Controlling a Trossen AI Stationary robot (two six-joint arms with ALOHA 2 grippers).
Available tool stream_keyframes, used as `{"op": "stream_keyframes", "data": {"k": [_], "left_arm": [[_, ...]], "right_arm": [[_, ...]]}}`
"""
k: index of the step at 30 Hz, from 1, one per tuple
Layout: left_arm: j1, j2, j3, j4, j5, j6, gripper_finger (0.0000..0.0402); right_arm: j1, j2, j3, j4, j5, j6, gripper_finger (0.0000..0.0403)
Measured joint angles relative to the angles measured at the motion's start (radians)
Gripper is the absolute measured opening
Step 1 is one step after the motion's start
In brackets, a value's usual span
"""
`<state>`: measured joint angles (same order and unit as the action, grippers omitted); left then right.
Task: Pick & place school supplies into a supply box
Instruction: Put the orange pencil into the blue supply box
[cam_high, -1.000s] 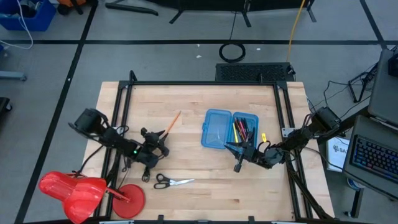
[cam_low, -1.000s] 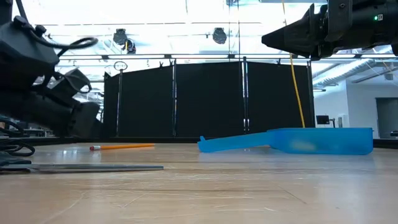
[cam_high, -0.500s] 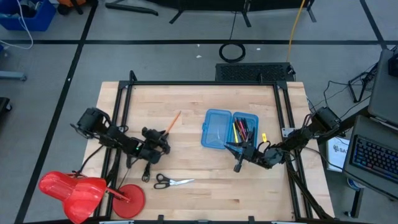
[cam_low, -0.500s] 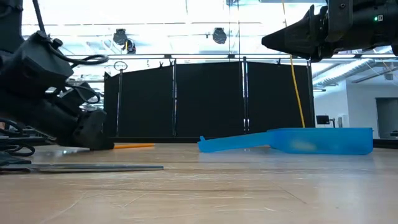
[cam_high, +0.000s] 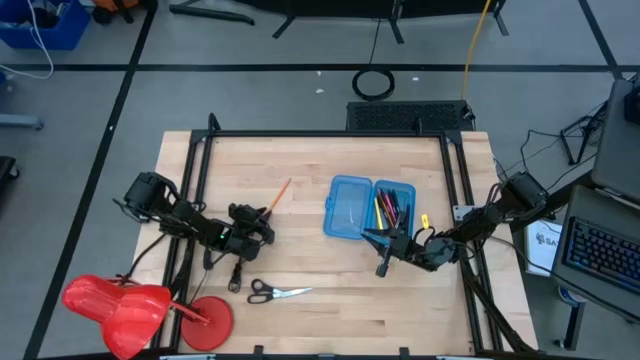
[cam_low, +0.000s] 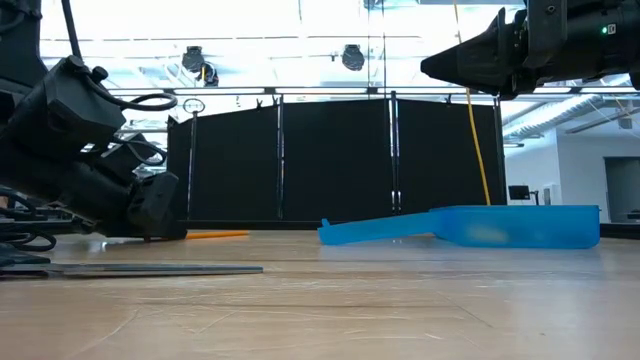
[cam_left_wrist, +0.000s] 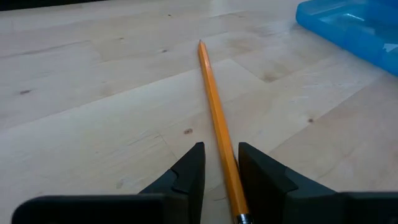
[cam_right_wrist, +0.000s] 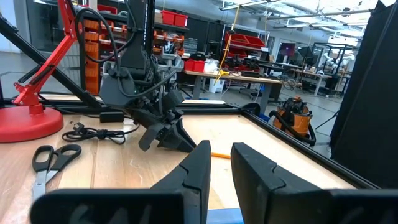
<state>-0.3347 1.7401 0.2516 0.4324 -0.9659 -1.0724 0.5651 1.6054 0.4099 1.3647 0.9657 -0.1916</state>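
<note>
The translucent blue plastic hinged supply box (cam_high: 368, 208) lies open right of the wooden desk's (cam_high: 320, 310) centre in the high view, markers and pens in its right half. At its nine o'clock, the left tool (cam_high: 264, 228) meets the thin orange pencil's (cam_high: 279, 194) lower end. At six, the right tool (cam_high: 382, 252) hovers, fingers spread. In the left wrist view, spread fingers (cam_left_wrist: 189, 171) straddle the pencil (cam_left_wrist: 214, 114).

Two matte black jointed arms carry looped black cables; the left gripper (cam_left_wrist: 221, 169) and right gripper (cam_right_wrist: 221, 163) have wedge-shaped black fingers.
</note>
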Motion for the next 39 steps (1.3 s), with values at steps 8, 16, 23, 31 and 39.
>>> {"op": "stream_keyframes", "data": {"k": [8, 16, 23, 31, 39], "left_arm": [[0.002, 0.02, 0.0, -0.011, 0.008, -0.014, 0.0099], [0.007, 0.08, 0.0, 0.011, -0.028, -0.045, 0.0018], [0.003, 0.084, -0.003, 0.061, -0.03, 0.051, 0.0022], [-0.006, 0.084, -0.003, 0.077, -0.032, 0.099, 0.0018], [-0.007, 0.084, -0.004, 0.124, -0.036, 0.152, 0.0018]], "right_arm": [[0.0, 0.0, 0.0, 0.0, 0.0, 0.0, 0.0052], [0.0, 0.0, 0.0, 0.0, 0.0, 0.0, 0.0052], [0.0, 0.0, 0.0, -0.007, 0.0, 0.0, 0.0052], [0.0, 0.0, 0.0, -0.007, 0.0, 0.0, 0.0052], [0.0, 0.0, 0.0, -0.008, 0.0, 0.0, 0.0052]]}}
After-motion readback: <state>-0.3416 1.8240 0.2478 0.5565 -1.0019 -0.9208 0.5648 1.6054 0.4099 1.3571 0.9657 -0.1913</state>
